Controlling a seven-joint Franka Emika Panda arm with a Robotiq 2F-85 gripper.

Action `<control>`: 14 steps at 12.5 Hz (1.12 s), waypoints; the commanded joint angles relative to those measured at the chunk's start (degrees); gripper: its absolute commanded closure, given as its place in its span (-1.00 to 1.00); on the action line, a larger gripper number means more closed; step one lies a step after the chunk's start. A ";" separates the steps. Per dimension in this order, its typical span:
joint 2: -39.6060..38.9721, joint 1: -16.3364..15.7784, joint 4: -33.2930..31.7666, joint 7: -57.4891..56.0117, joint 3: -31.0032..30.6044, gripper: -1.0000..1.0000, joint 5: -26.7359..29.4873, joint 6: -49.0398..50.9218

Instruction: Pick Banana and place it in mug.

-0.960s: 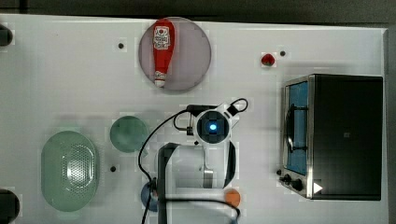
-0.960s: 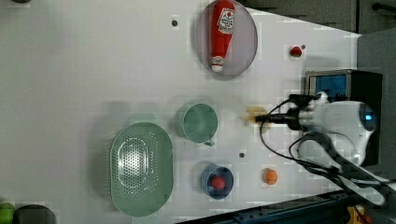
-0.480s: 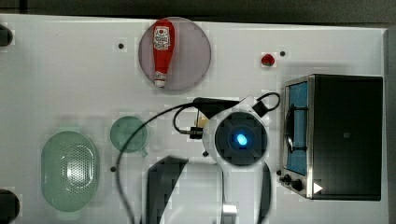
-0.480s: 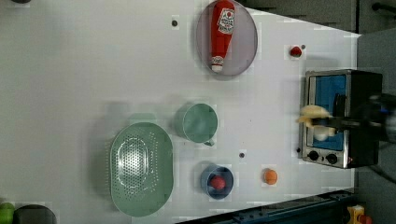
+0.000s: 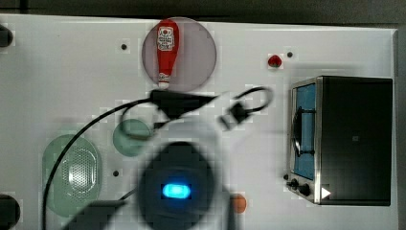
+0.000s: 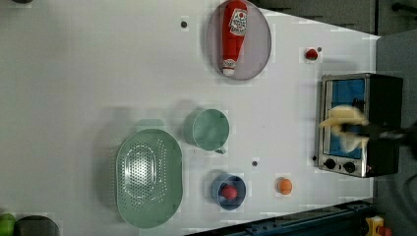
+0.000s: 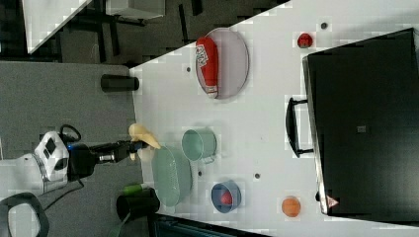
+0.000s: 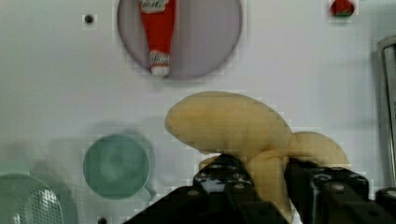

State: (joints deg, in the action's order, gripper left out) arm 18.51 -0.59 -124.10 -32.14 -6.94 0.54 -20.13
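We see the end effector (image 8: 264,179) clamped on the banana (image 8: 238,128), carried high so it can be brought over the mug (image 8: 116,166).

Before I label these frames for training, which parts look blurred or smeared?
Top view: the arm's dark housing is a defocused blob. Left view: the banana and end effector are smeared. Wrist view: the banana is sharper, the mug soft.
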 commanded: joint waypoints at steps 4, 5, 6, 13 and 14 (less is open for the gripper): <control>-3.59 -4.13 -7.95 28.62 -14.05 0.46 8.71 -4.82; -4.15 -4.12 -10.05 31.27 -15.62 0.46 8.71 -8.96; -5.24 -4.11 -11.72 34.02 -16.35 0.46 8.71 -12.45; -21.23 -4.01 -11.84 38.09 -16.35 0.46 7.74 -28.87; -21.69 -3.93 -11.74 39.79 -15.55 0.46 6.06 -29.65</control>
State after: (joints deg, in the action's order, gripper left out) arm -5.77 -5.54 -137.08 1.86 -23.70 8.37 -47.84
